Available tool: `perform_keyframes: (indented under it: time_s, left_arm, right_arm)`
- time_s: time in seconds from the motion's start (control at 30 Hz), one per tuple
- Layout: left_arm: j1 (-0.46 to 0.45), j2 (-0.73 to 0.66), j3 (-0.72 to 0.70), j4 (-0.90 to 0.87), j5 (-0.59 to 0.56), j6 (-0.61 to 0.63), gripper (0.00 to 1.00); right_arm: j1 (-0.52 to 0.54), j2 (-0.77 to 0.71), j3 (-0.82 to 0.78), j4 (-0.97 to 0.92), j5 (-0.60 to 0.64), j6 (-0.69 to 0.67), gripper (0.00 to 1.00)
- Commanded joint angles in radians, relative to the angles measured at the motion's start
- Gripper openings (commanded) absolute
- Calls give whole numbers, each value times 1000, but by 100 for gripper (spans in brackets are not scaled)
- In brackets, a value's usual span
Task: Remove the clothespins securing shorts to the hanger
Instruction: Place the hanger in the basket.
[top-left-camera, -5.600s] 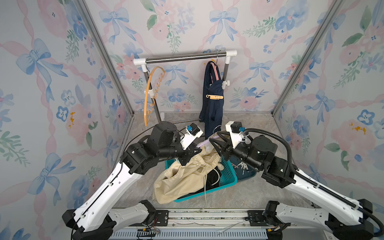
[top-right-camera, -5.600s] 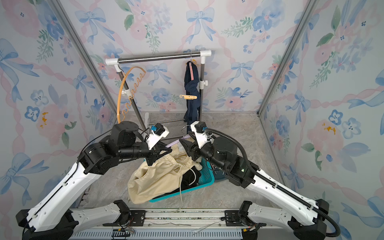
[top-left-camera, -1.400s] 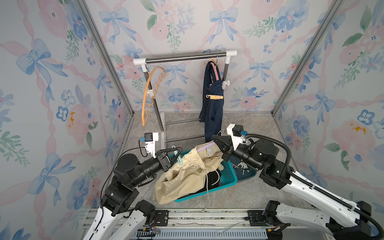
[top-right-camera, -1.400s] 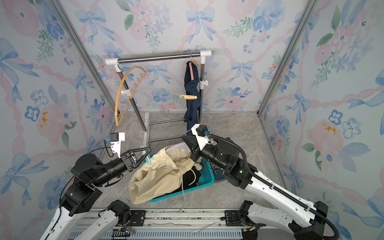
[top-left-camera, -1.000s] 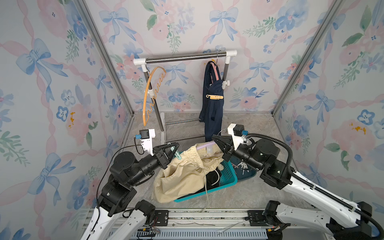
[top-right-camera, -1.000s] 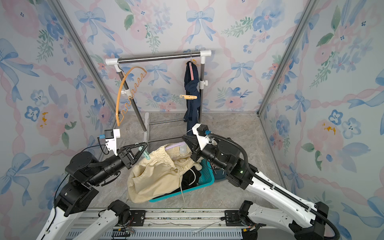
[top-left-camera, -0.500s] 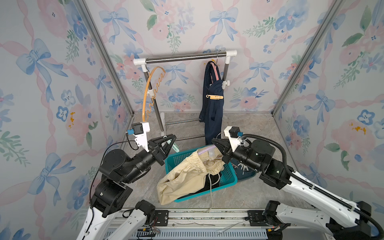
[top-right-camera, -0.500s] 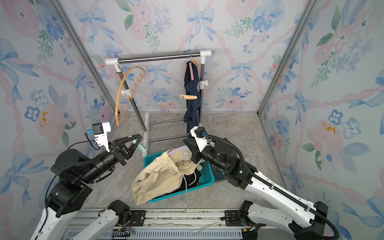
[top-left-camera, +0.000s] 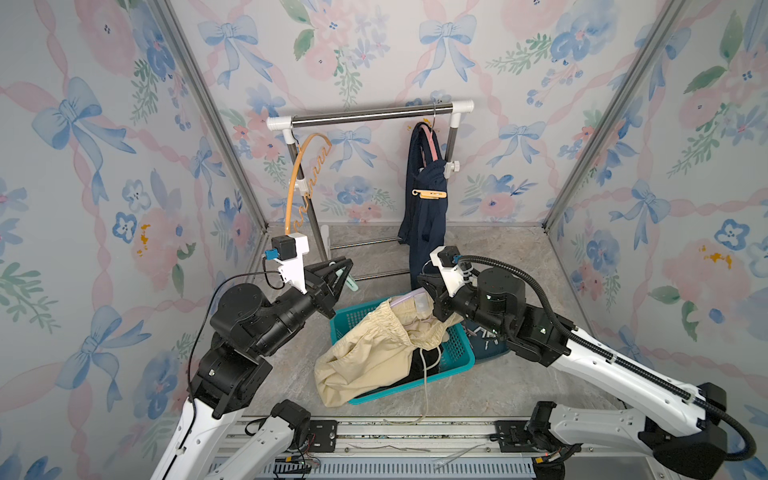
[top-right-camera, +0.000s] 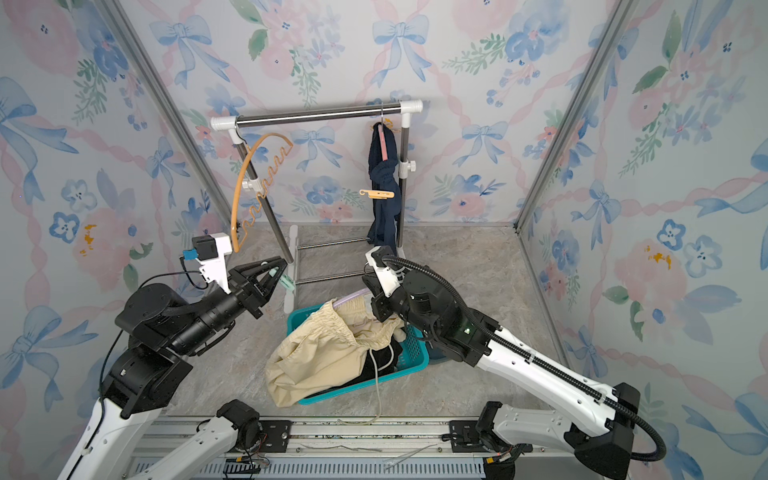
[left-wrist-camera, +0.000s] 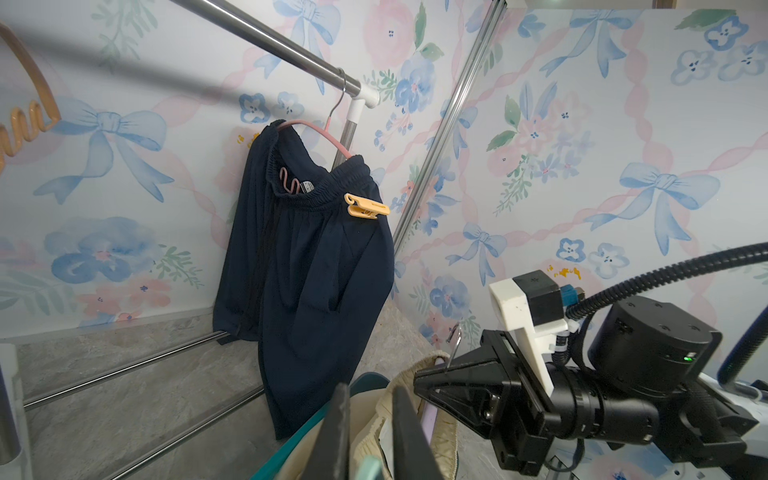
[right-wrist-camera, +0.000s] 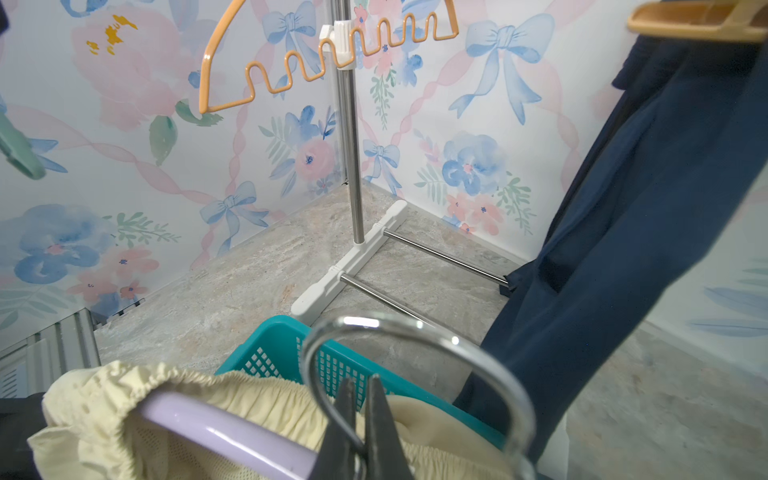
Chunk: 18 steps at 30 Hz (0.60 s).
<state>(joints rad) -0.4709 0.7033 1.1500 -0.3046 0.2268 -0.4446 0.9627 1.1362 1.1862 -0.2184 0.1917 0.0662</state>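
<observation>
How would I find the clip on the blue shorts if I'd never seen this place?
Look at the metal clothes rail by the back wall; the navy shorts hang near its right end. The clothespin is pinched on their waistband and sticks out sideways. It is light orange, unlike the mint green clothespin held in the left gripper.

left hand raised, pinched closed, right hand lower, clamped tight

Pale wallpapered walls printed with blue bows and pink flowers enclose a grey marbled stone-look floor. A steel garment rack with white plastic joints stands near the back wall.
</observation>
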Motion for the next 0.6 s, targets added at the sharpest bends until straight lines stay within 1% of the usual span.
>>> perform_keyframes:
  time_s: [0.0, 0.1, 0.3, 0.43, 0.57]
  left_arm:
    - [5, 5, 33, 14, -6, 41, 0]
    - [5, 23, 50, 14, 6, 48, 0]
    - [5, 64, 88, 20, 28, 52, 0]
    - [5, 78, 97, 25, 31, 54, 0]
    - [4, 76, 93, 25, 15, 63, 0]
  right_arm:
    - [-49, -47, 78, -63, 76, -36, 0]
    - [-118, -72, 98, -102, 48, -45, 0]
    - [-209, -87, 149, -191, 1, -83, 0]
    - [-225, -69, 183, -219, 1, -111, 0]
    - [-211, -32, 204, -200, -39, -97, 0]
